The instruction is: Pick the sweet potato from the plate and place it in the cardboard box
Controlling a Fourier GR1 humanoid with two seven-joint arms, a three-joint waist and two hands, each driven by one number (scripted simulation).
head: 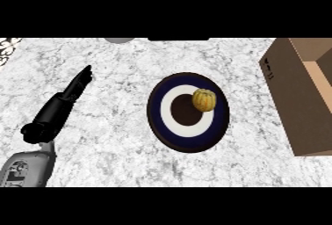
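Observation:
A yellow-orange sweet potato lies on the right part of a round plate with dark blue, white and brown rings, near the counter's middle. The cardboard box stands open at the right edge, partly cut off by the view. My left hand shows at the left, fingers straight and pointing away, well apart from the plate and holding nothing. My right hand appears nowhere in the view.
The counter top is white-grey marble. A grey round object and a dark object peek in at the far edge. A patterned item sits at the far left corner.

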